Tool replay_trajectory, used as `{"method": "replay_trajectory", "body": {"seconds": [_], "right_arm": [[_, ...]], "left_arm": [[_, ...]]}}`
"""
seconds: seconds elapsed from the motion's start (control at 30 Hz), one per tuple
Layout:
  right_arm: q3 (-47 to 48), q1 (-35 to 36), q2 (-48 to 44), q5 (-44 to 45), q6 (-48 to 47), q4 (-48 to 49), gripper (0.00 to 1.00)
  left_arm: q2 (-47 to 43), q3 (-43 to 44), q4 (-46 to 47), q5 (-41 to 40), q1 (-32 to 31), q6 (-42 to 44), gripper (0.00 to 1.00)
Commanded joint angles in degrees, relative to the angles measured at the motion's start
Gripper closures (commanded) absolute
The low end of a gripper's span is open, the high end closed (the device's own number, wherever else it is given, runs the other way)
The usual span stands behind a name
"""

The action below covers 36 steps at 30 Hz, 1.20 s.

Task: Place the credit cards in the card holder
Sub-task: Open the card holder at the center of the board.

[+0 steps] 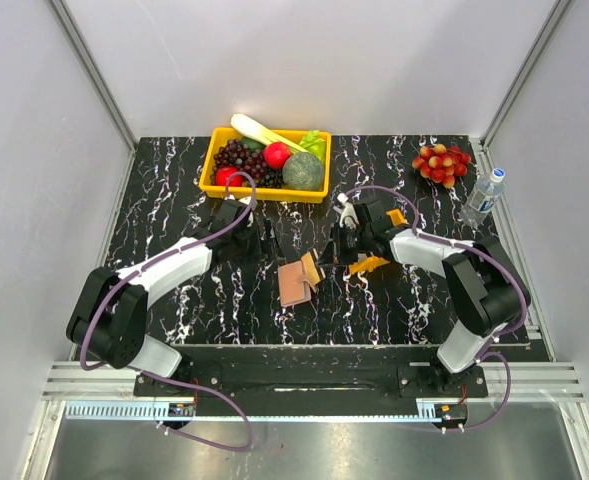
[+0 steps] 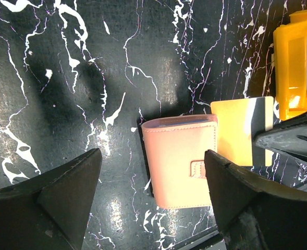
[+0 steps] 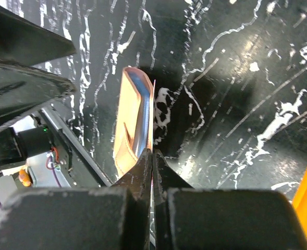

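From where I stood, the closed tan-pink card holder lay on the black marbled table, a little below the middle of the overhead view. The left gripper hung just to the left of it with its jaws spread wide. In the left wrist view the holder sat in the gap between them, nearer the right-hand jaw and touching neither. The right gripper was pinched shut on a yellowish credit card with a grey stripe. The card was held against the holder's right side, though I could not tell whether it had entered a slot. An orange tray showed in the upper right of that same view.
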Motion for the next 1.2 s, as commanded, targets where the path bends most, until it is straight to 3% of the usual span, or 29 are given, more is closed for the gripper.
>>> {"method": "replay_trajectory", "body": {"seconds": [0.0, 0.6, 0.97, 1.17], "right_arm": [[1.1, 0.6, -3.3, -3.4, 3.3, 4.4, 1.00], [6.6, 7.7, 0.4, 1.2, 6.5, 0.9, 1.00], [9.7, 11.1, 3.9, 0.2, 11.3, 2.8, 1.00], [11.1, 12.6, 6.1, 1.8, 15.3, 5.0, 1.00]], "left_arm": [[-2.3, 1.9, 1.7, -1.0, 0.0, -0.6, 0.17], [-4.0, -1.8, 4.6, -0.8, 1.2, -3.3, 0.18], [-15.9, -5.6, -0.9, -8.0, 4.3, -3.7, 0.25], [-20.8, -8.5, -4.5, -7.7, 7.3, -4.7, 0.29]]}}
